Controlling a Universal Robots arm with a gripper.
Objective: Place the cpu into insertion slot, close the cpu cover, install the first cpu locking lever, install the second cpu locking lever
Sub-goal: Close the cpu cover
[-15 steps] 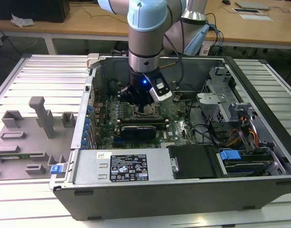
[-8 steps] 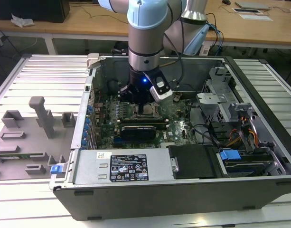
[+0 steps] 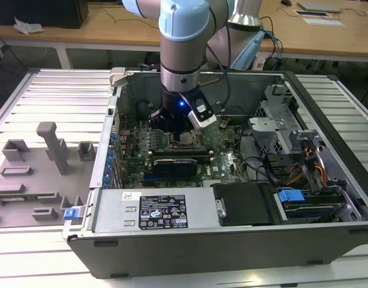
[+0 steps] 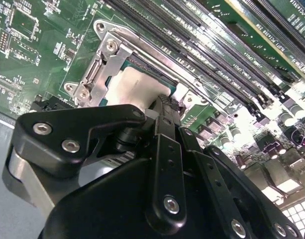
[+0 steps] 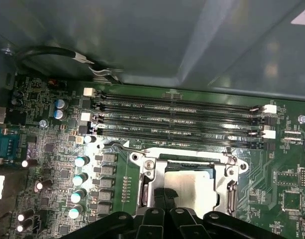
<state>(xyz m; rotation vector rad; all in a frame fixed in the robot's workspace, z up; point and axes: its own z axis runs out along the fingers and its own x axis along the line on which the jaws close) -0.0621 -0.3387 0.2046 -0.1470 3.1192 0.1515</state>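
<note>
At the exterior view's centre the gripper (image 3: 181, 128) hangs low, fingers (image 5: 160, 200) pressed together over the cpu (image 5: 193, 185) framed by the cpu cover (image 5: 192, 160), seemingly to push, not grasp.

A black rectangular label (image 3: 164, 212) with white print and a row of small marks sits on the silver metal power-supply housing (image 3: 111, 219) in the exterior view. A small white sticker (image 3: 131, 195) lies just beside it. Neither can be read. In the first wrist view, fine white silk-screened lettering (image 5: 135, 105) runs along the long black memory slots (image 5: 192, 112) of the green motherboard (image 5: 286, 184), too small to read with certainty.
</note>
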